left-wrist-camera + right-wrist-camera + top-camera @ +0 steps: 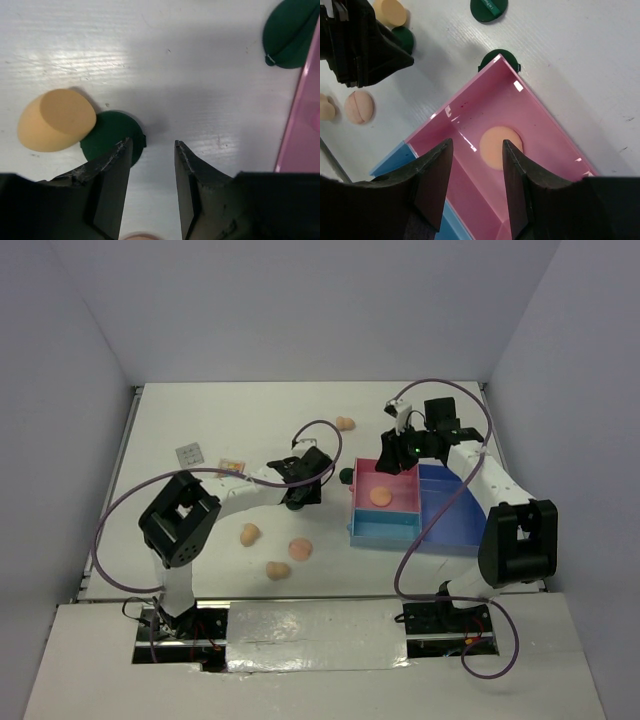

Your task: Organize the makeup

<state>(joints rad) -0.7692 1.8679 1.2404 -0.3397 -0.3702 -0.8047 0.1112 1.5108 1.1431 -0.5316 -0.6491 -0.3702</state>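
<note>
fingers first, since they fill the bottom of both wrist views. my left gripper (154, 145) has its jaws spread apart with mostly bare white table (165, 75) showing between them. the tip of one finger overlaps the edge of a dark green round disc (107, 140), but i can't tell if it actually touches it. a peach egg-shaped sponge (55, 120) lies right against that disc on the other side and covers a bit of it. a second dark green disc (290, 35) sits in the far corner of that view, just beside the pink wall of the pink-and-blue compartment tray (300, 145).

my right gripper (477, 145) is spread open too, gripping nothing, and hangs over the tray's pink compartment. one flat round peach pad (501, 147) lies on the floor of that compartment and shows between my fingertips. another green disc with a pale label strip (487, 9) lies on the table, apart from the tray.

from the top camera, three loose peach pieces (277, 570) lie on the table near my left arm, and one more peach sponge (344, 423) lies further back. two small flat rectangular palettes (189, 454) lie near each other, well off to the left.
</note>
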